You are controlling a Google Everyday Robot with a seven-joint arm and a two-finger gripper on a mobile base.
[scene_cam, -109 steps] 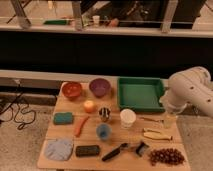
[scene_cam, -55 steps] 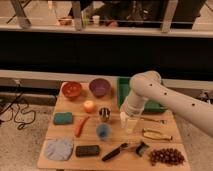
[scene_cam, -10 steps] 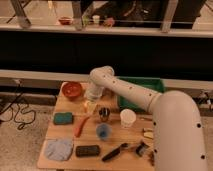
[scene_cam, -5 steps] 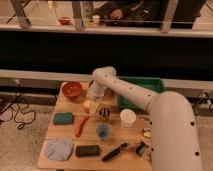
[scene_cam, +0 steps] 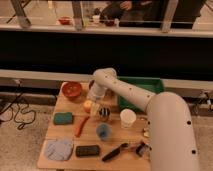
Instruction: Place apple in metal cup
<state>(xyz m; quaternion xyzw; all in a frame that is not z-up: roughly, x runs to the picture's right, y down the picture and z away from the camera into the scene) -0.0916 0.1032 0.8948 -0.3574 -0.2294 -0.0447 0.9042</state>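
Gripper (scene_cam: 95, 103): has come down onto the apple (scene_cam: 88, 105).
Grip: open, nothing held yet.
Next: lift it into the metal cup (scene_cam: 104, 113) nearby.

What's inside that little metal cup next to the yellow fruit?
Nothing visible: the metal cup shows only a dark inside, and its bottom is hidden from this angle. The apple is outside the cup, close beside it, with the hand right at the apple.

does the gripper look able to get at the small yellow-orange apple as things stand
Probably yes. The gripper hangs right at the small round yellow-orange apple, with nothing between them; the shiny metal cup stands beside it and the long orange carrot lies nearer the camera, both aside.
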